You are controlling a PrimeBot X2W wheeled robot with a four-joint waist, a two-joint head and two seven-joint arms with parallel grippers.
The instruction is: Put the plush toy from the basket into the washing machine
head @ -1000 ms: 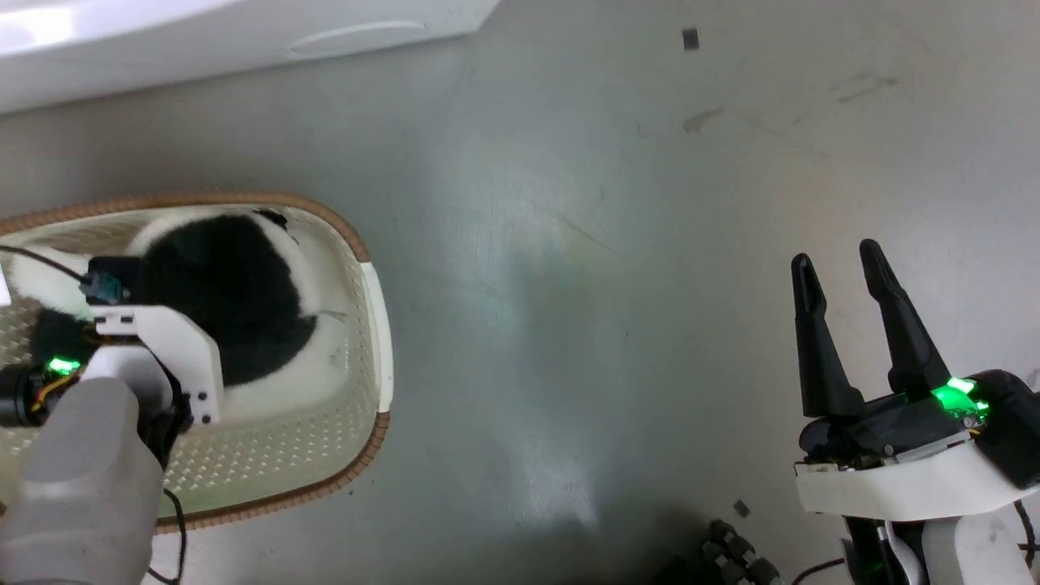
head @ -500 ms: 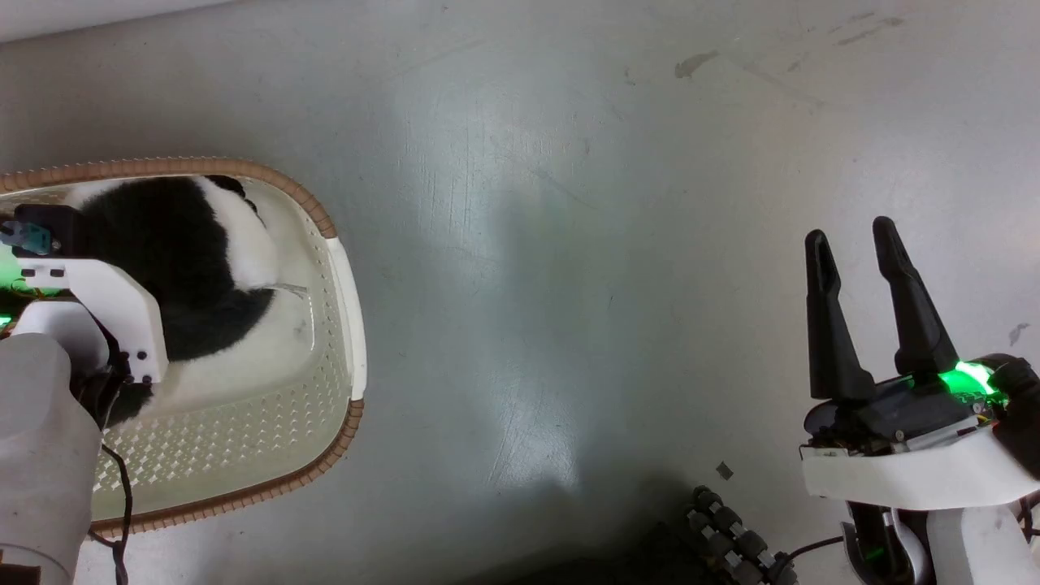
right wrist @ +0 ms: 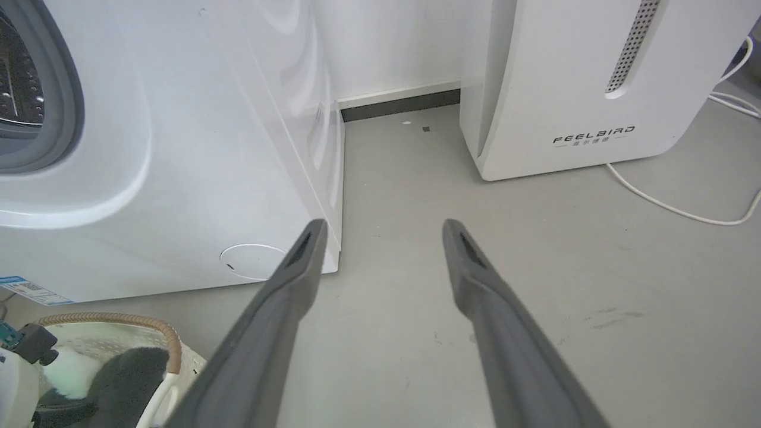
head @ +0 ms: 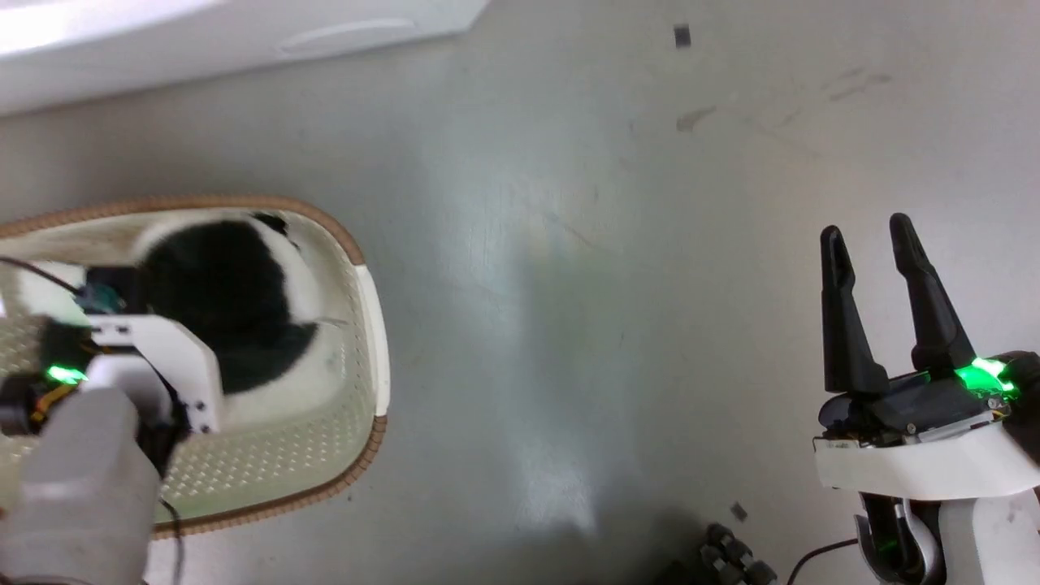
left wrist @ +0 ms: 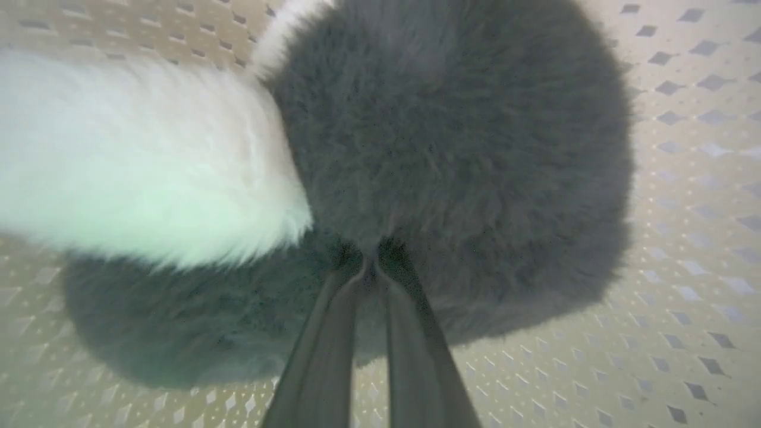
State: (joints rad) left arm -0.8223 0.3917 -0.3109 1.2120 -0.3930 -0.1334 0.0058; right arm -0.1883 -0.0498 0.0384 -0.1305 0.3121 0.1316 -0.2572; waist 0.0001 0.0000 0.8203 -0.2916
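Floor: smooth grey floor (head: 569,244), slightly glossy, with scuffs and a few dark specks. No desk, everything sits straight on it.
Basket: oval cream plastic basket (head: 370,325) at the lower left of the head view. Its walls are punched with little diamond holes and it has a brown woven-look rim.
Plush toy: the plush toy (head: 219,301) is in the basket. It's a rounded fluffy lump, mostly black fur with white patches.
Left fingers: the long dark left fingers (left wrist: 357,279) have their tips pinched together in the black fur, gripping the plush toy. The left wrist view shows that up close, while in the head view the white wrist bracket covers the grip.
Right fingers: the right fingers (head: 841,309) are spread apart and holding nothing. They're over bare floor at the lower right, well apart from the basket.
Washing machine: the glossy white washing machine (right wrist: 178,148) has a round flap (right wrist: 252,260) low on its front. The right wrist view adds the grey rubber seal (right wrist: 59,89) and a sliver of perforated steel drum. In the head view it's a white strip along the top left. The basket sits near its lower front.
Writing: FEELBIRD in dark letters on a white appliance (right wrist: 565,71) with a perforated vent slot. The line under it is too small to read, and so is the blue-and-white sticker (right wrist: 30,289) low on the washer.
Cable: a white cable (right wrist: 672,208) curls on the floor beside that appliance.
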